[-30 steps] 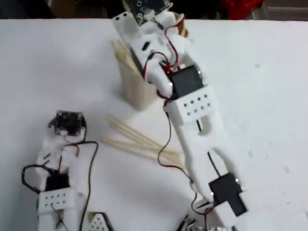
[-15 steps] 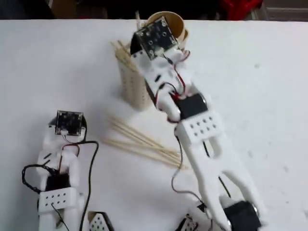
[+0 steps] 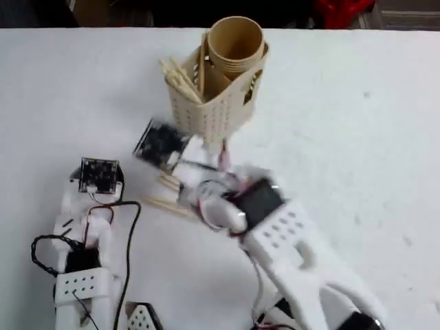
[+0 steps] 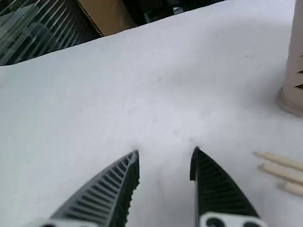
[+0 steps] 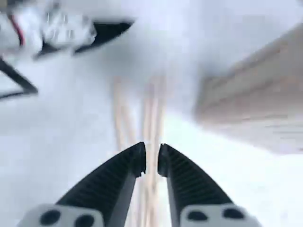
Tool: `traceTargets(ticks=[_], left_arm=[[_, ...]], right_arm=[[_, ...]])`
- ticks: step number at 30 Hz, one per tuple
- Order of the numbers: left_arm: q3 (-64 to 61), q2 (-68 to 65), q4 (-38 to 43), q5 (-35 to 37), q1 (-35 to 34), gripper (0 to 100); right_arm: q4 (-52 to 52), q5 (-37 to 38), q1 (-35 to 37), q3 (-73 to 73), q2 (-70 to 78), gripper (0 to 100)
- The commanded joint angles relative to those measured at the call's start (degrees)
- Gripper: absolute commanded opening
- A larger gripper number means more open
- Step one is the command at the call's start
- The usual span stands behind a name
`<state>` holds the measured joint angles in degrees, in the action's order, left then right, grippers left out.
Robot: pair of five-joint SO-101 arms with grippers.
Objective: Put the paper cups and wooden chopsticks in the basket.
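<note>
Wooden chopsticks (image 3: 163, 203) lie loose on the table (image 3: 357, 137), between the basket (image 3: 213, 115) and the near edge, partly under your right arm. The basket stands close to the far edge, with the paper cups (image 3: 236, 42) stacked inside and other chopsticks (image 3: 180, 77) leaning in its left corner. Your right gripper (image 5: 151, 160) hangs over the loose sticks, jaws only a slit apart. The left gripper (image 4: 164, 152) rests towards the left edge, jaws wide apart and holding nothing. I judge the main risk is pinching 1 stick off-centre, so that it swings and scatters the rest, or closing on none at all. Lifted sticks could also catch the basket wall and tip it towards the far edge just behind. The right half of the table gives you open room; the left arm crowds the other side.
</note>
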<state>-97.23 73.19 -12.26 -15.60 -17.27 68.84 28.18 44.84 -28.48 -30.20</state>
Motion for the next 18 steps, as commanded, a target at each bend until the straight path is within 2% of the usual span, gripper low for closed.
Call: traceTargets(ticks=[1,5,13,18], left_arm=[[0.0,0.9,-0.3,0.4,0.6,19],[0.0,0.9,-0.3,0.4,0.6,19],[0.0,0.9,-0.3,0.4,0.6,19],[0.0,0.9,-0.3,0.4,0.5,19]], right_arm=[[-5.9,1.5,0.7,-7.4,6.7,9.6],[-11.6,3.6,0.0,-9.8,17.3,16.9],[-18.4,4.7,-0.6,-9.6,29.2,16.8],[-18.5,4.7,-1.7,-9.6,29.5,5.2]])
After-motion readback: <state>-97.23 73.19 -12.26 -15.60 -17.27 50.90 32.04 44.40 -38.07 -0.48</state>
